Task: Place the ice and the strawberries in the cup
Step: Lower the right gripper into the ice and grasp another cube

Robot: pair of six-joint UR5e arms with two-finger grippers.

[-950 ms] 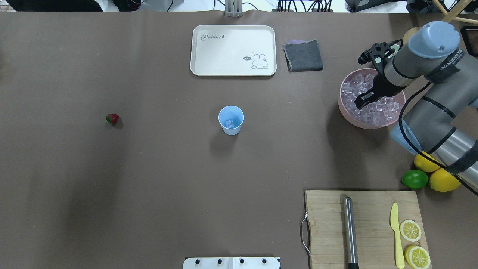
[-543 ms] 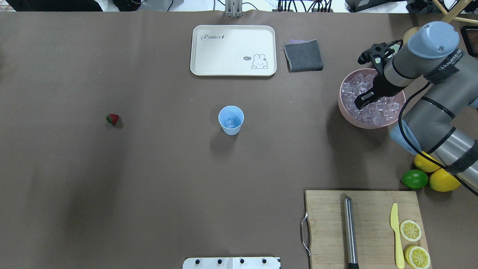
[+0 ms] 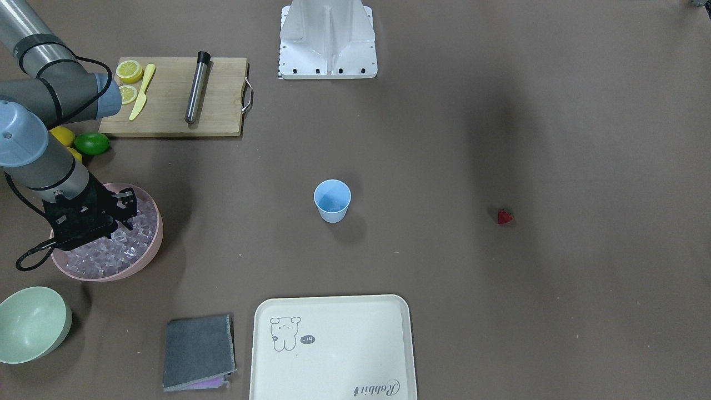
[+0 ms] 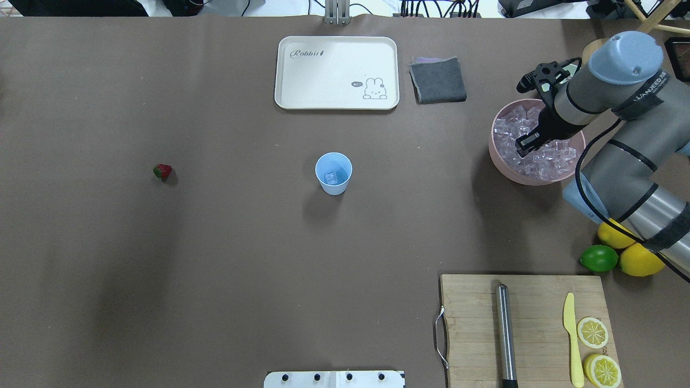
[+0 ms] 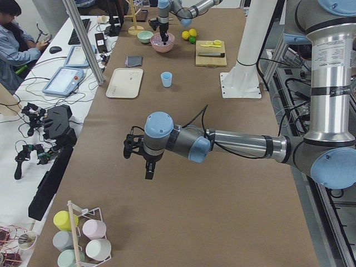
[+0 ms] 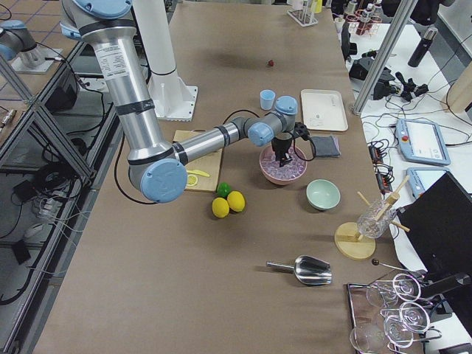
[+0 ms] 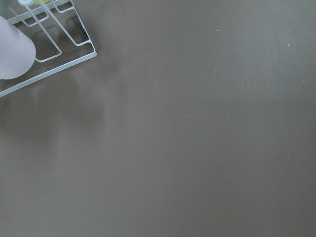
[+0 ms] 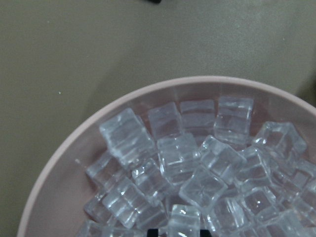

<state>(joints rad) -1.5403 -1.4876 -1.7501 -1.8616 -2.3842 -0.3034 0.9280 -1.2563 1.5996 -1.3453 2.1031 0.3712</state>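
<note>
The light blue cup (image 4: 333, 172) stands upright mid-table with one clear ice cube (image 4: 330, 177) inside it. Far to its left lies the small red strawberry (image 4: 162, 171), alone on the brown cloth. At the right, a pink bowl (image 4: 498, 161) is heaped with ice (image 8: 177, 158). My right gripper (image 4: 525, 143) reaches down into that heap, open, with a cube (image 8: 185, 219) between its fingertips in the right wrist view. My left gripper (image 5: 147, 167) hovers over bare table far from the cup, and I cannot tell its state.
A cream tray (image 4: 337, 73) and a folded grey cloth (image 4: 437, 80) lie behind the cup. A cutting board (image 4: 528, 328) with a metal rod, yellow knife and lemon slices sits front right, a lime (image 4: 598, 258) beside it. A pale green bowl (image 3: 30, 325) stands near the pink one.
My right gripper has drawn its fingers closer together at the ice in the pink bowl. The cup and the strawberry have not moved.
</note>
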